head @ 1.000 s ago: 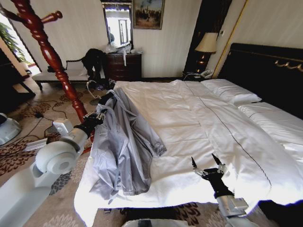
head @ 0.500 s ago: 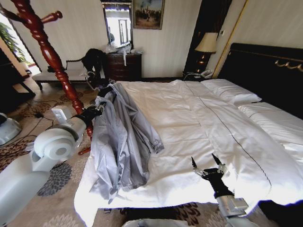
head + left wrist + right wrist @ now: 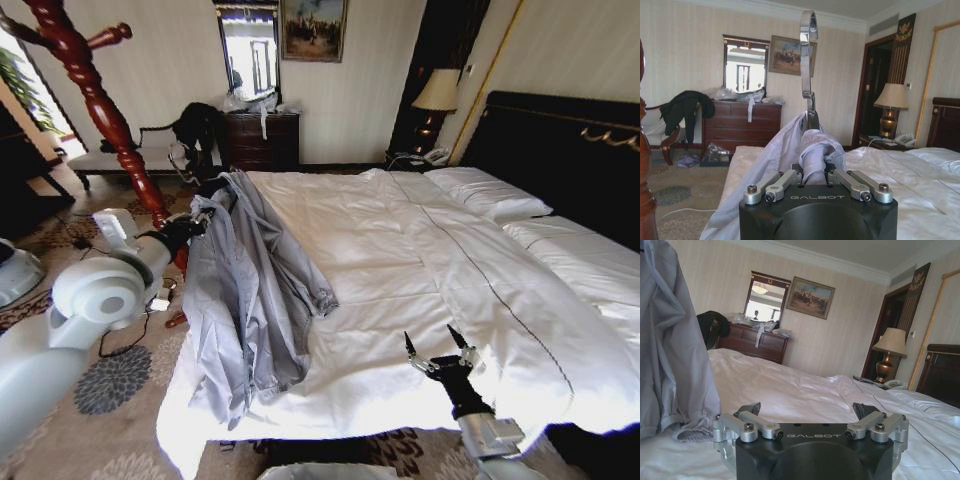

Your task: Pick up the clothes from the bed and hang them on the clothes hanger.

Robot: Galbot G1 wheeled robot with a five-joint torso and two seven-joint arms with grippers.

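Hanging from the left end effector (image 3: 200, 222) at the left middle of the head view, the light grey jacket (image 3: 245, 300) is pinched at its collar end, fingers closed on the bunched fabric. In the left wrist view the cloth (image 3: 812, 150) sits gathered between the closed fingers (image 3: 785, 181), and a chrome hanger hook (image 3: 807, 55) stands straight up above it. Most of the jacket trails down along the left edge of the bed (image 3: 420, 270), one sleeve lying out on the white sheet, its lower hem resting near the bed's lower left corner. A red-brown wooden coat stand (image 3: 95, 100) rises in the upper left, just behind the left arm. Over at the lower right, the right end effector (image 3: 437, 352) hovers above the sheet with its fingers spread apart and nothing between them; its wrist view shows the jacket (image 3: 670, 350) draped along the frame's left side.
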